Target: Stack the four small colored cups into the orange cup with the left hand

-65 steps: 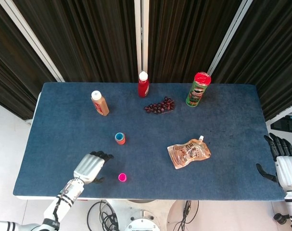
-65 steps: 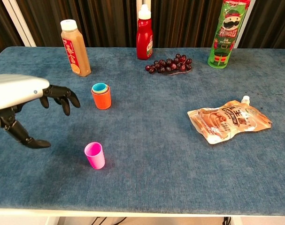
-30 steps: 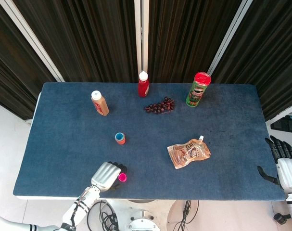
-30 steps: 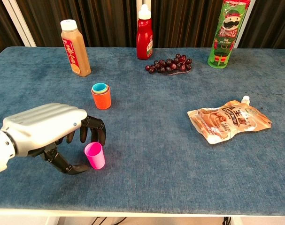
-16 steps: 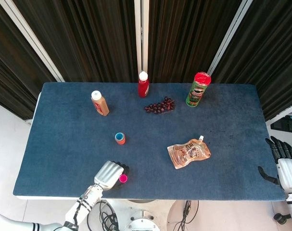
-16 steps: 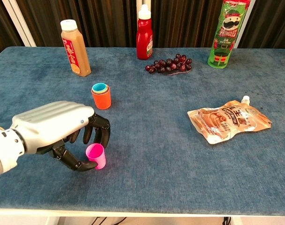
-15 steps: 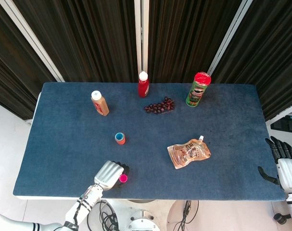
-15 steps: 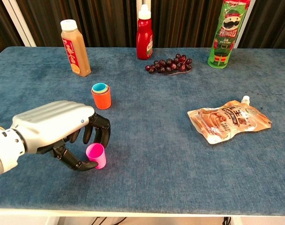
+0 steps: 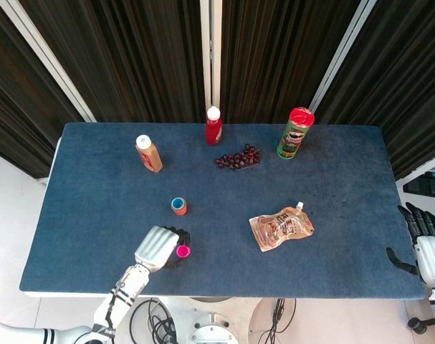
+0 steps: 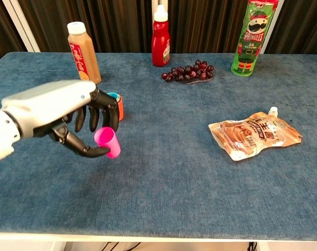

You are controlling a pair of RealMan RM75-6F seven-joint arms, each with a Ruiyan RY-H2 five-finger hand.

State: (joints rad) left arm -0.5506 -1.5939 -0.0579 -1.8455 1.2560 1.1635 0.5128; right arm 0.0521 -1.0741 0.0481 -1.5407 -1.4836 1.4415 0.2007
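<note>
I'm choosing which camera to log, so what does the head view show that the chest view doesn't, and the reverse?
Only the head view shows the right hand off the table's right end, holding nothing. Only the chest view shows the Pringles lettering on the green can. Both show the left hand holding the small pink plastic cup, and the orange cup with its nested cups.
</note>
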